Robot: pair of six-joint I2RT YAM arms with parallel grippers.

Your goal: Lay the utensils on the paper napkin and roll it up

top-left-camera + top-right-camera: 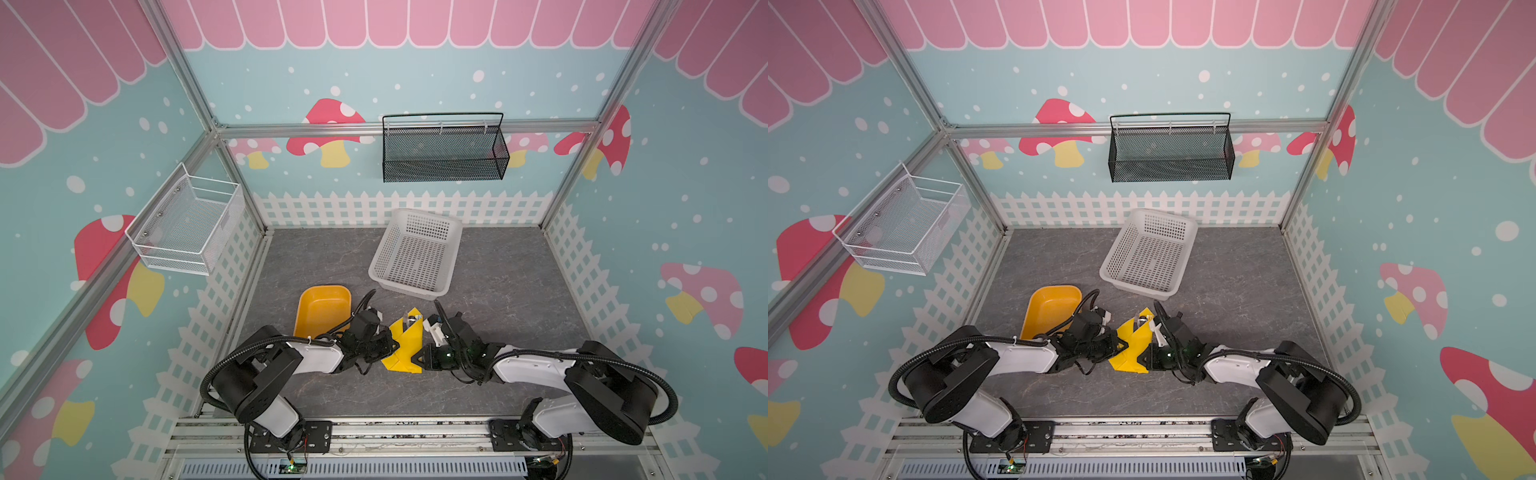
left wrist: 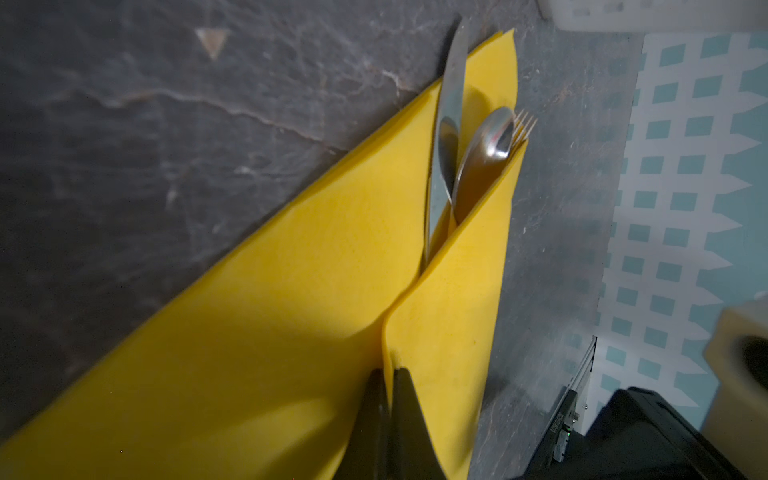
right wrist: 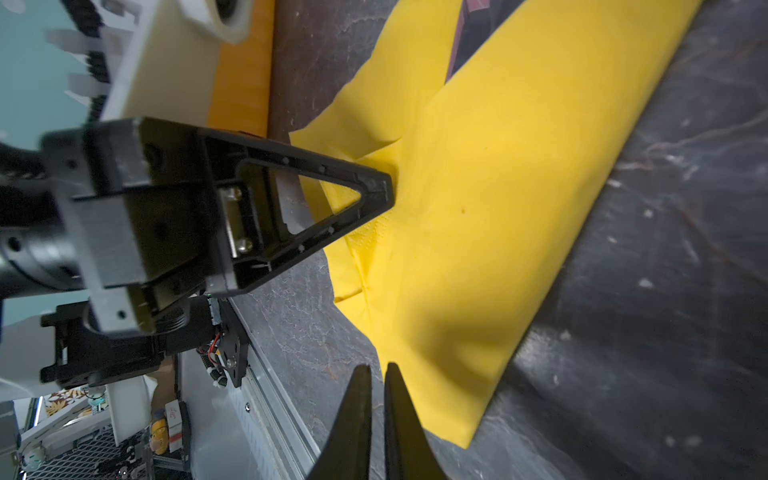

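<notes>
The yellow paper napkin (image 1: 405, 345) (image 1: 1133, 345) lies on the grey table between my two grippers, folded over the utensils into a long wrap. In the left wrist view the knife (image 2: 451, 104), spoon (image 2: 490, 137) and fork tines (image 2: 524, 122) stick out of the napkin's (image 2: 291, 332) far end. My left gripper (image 2: 388, 370) (image 1: 395, 344) is shut on the raised edge of the fold. Opposite it, my right gripper (image 3: 376, 368) (image 1: 415, 357) is shut at the near edge of the napkin (image 3: 478, 208), with nothing visible between its fingers. The left gripper (image 3: 384, 187) shows there too, pinching the paper.
An orange-yellow plastic tray (image 1: 322, 307) lies just behind the left arm. A white perforated basket (image 1: 415, 257) stands further back on the table. A black mesh basket (image 1: 444, 149) hangs on the back wall, and a white wire basket (image 1: 187, 224) on the left wall.
</notes>
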